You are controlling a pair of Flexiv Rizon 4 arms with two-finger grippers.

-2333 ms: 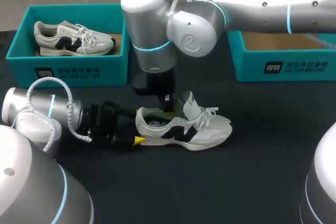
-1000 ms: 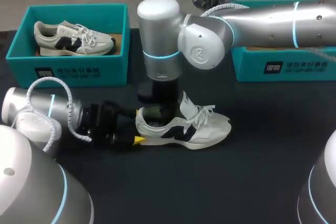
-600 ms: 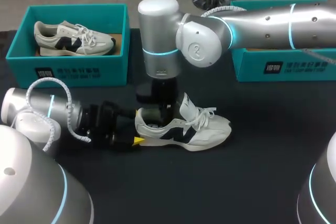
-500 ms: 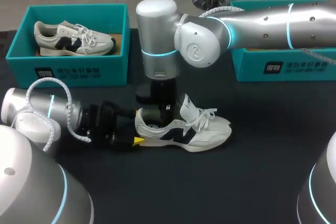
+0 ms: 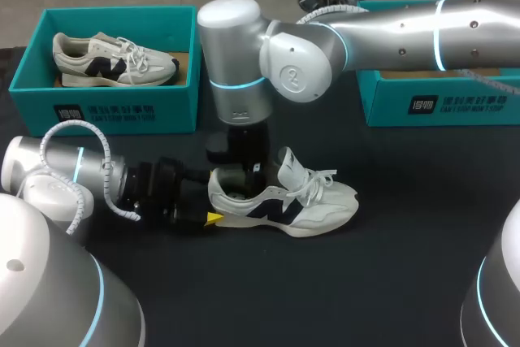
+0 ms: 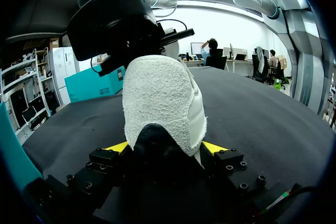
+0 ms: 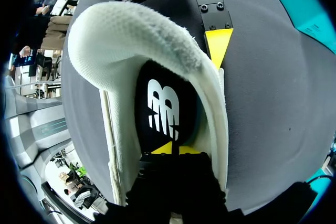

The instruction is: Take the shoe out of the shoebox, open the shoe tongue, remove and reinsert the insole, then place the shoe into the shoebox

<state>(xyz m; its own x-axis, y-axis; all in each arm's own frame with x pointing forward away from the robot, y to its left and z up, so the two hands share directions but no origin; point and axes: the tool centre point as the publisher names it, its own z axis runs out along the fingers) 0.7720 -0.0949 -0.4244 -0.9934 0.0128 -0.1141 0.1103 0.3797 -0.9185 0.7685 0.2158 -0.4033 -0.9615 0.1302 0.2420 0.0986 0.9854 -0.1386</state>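
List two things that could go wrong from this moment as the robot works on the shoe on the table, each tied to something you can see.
1. The left gripper holds the shoe only at its heel. If the right gripper, down inside the opening on the insole, pulls up, the shoe might tip or slip free.
2. The raised tongue and loose laces stand close beside the right gripper and could snag.
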